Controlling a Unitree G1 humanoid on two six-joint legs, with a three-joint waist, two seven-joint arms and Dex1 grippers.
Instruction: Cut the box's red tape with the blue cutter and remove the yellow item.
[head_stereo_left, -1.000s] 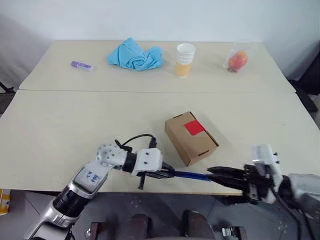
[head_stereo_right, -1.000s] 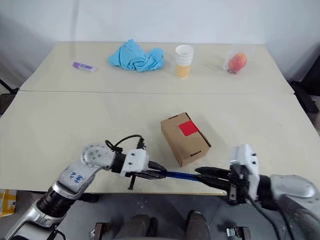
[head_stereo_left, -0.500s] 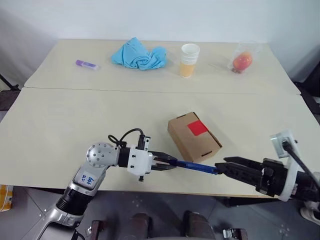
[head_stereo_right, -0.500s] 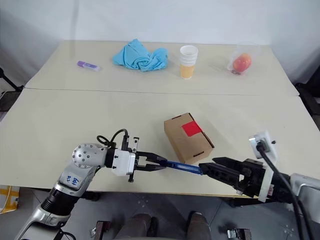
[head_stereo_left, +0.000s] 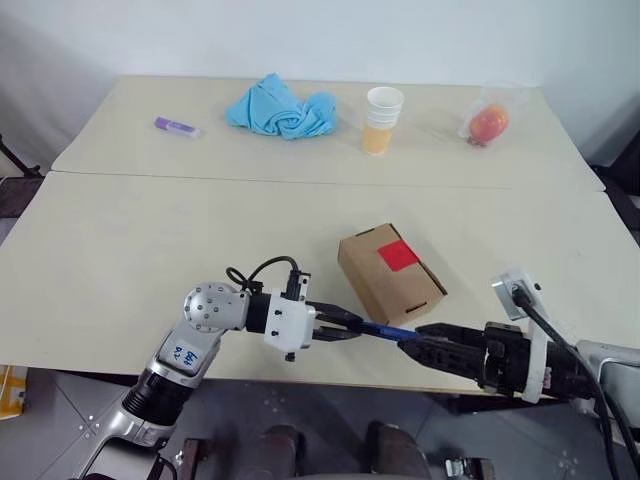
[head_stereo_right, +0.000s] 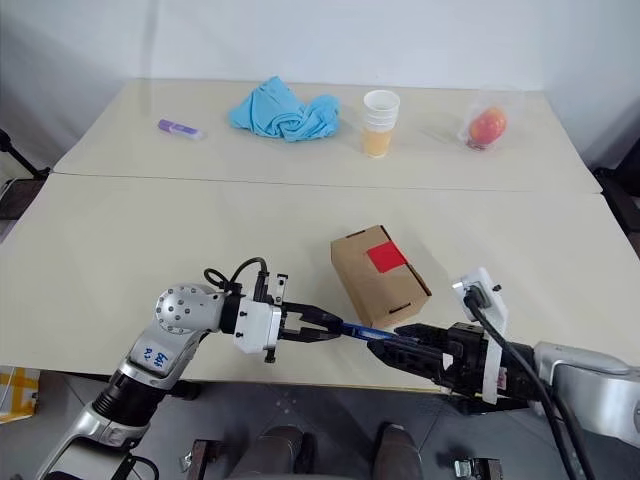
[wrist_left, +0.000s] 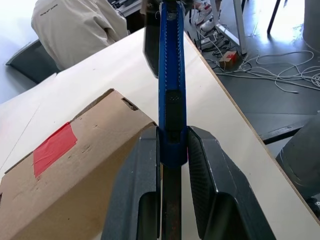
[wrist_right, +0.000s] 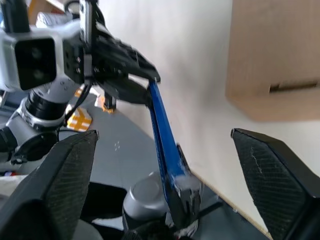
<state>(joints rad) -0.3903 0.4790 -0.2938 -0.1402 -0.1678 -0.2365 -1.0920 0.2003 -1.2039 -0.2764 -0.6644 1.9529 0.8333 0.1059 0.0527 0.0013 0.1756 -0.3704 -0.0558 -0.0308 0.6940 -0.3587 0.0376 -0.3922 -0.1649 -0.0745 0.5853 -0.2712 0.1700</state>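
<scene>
The brown box (head_stereo_left: 390, 283) lies on the near table with the red tape (head_stereo_left: 398, 255) square on its top. In front of it, over the table's front edge, the blue cutter (head_stereo_left: 385, 331) hangs level. My left gripper (head_stereo_left: 345, 327) is shut on the cutter's left end, which sits between its fingers (wrist_left: 142, 170). My right gripper (head_stereo_left: 418, 338) is open, and its fingers (wrist_right: 70, 170) stand wide on either side of the cutter's (wrist_right: 162, 130) other end. The yellow item is partly in view at the lower left.
On the far table lie a purple stick (head_stereo_left: 176, 126), a blue cloth (head_stereo_left: 282, 108), a white cup (head_stereo_left: 383, 120) with orange filling and a reddish fruit in clear plastic (head_stereo_left: 488, 122). A seated person (wrist_left: 75, 25) shows beyond the table in the left wrist view.
My right wrist has rolled over and its fingers have spread apart around the cutter's end. It has slid a little left along the cutter. The left gripper keeps its hold.
</scene>
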